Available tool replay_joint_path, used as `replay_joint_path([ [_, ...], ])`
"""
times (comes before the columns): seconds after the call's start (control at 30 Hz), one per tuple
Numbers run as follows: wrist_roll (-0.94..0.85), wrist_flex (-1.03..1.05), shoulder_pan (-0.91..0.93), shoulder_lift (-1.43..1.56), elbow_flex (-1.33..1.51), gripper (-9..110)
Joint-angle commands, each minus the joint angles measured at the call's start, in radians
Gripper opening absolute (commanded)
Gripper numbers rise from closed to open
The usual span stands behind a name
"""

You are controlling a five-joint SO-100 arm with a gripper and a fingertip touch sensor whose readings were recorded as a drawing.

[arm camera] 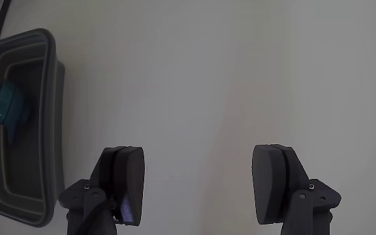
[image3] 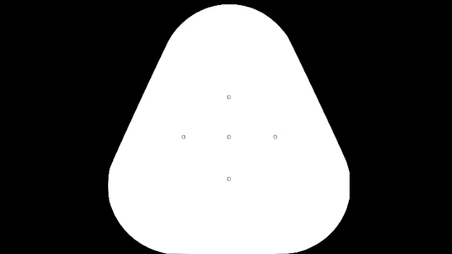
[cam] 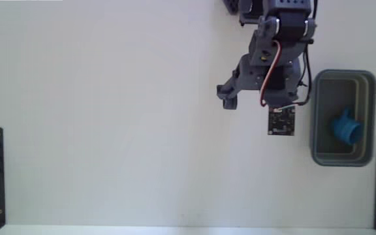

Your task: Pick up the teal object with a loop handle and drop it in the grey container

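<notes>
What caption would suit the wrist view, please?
Open end effector over bare table; teal cup lies inside grey tub.

The teal object with a loop handle lies tipped on its side inside the grey container, on the tub's floor near its middle. The wrist view also shows the small teal cup within that rounded-rectangular, thick-rimmed tub, which sits upright

Teal cup w/ dark hollow; grey-green tub, lighter rim; white table; dark-grey arm.
</notes>
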Motion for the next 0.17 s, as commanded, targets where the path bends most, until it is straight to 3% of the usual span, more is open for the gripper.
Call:
replay_joint_path([
  [0.0,0.005,0.016,0.008,0.044,0.005,110],
  [0.13,0.005,0.016,0.008,0.044,0.005,110],
])
